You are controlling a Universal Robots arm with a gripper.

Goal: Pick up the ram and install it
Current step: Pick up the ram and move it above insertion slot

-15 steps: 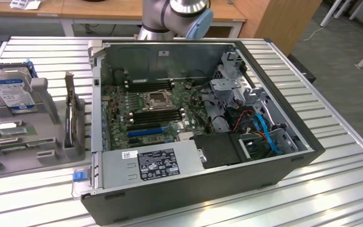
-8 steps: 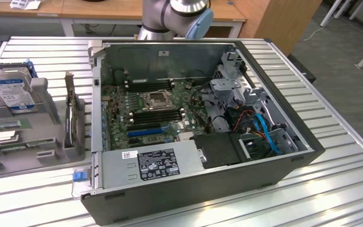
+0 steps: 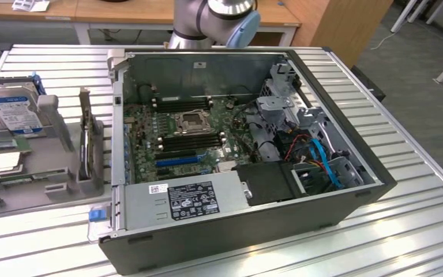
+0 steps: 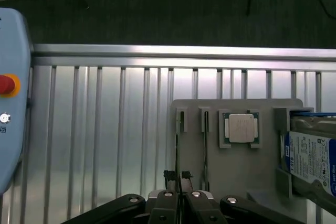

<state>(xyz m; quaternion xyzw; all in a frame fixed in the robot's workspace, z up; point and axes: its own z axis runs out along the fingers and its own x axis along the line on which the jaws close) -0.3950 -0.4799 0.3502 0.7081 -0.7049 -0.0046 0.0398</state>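
slatted table — ram below gripper

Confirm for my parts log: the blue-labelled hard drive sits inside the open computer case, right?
No. The hard drive sits on the grey tray beside the computer case, not inside it, as the exterior view shows.

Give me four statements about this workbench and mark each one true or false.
1. The computer case lies open with its motherboard showing. True.
2. The hard drive sits inside the case. False: it rests in the grey holder beside the case.
3. A processor chip lies in the holder. True.
4. The gripper is over the motherboard. False: it is at the holder, by a ram stick standing on edge.
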